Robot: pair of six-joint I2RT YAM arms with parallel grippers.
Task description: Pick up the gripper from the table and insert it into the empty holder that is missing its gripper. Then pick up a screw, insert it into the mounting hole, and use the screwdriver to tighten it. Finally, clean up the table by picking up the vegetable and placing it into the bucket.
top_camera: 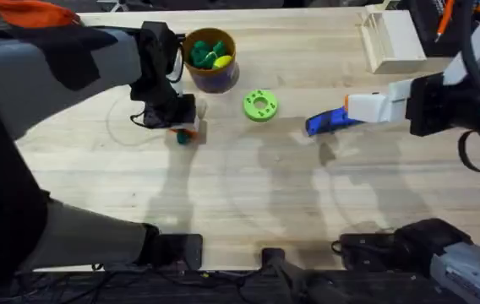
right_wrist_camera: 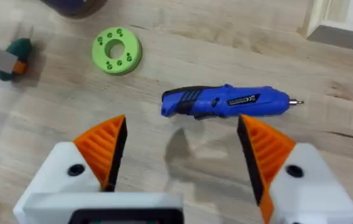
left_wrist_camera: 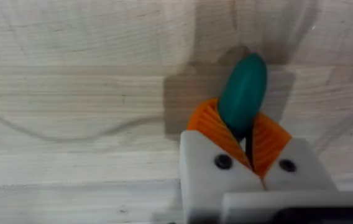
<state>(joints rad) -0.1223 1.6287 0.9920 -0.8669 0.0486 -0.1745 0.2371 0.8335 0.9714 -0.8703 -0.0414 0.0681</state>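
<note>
On the bench [top_camera: 248,186], the screwdriver [right_wrist_camera: 226,101] lies flat beneath the right claw [right_wrist_camera: 183,155], whose fingers stand wide apart. Rigid, probably smooth: grasp mid-barrel. The bucket [top_camera: 210,61] stands near the left claw [left_wrist_camera: 251,146], which is clamped on one end of the vegetable [left_wrist_camera: 243,93]. It looks light and slippery.

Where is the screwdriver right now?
In the overhead view the screwdriver lies on the table's right side, right of the green disc, beneath the open right hand.
</note>
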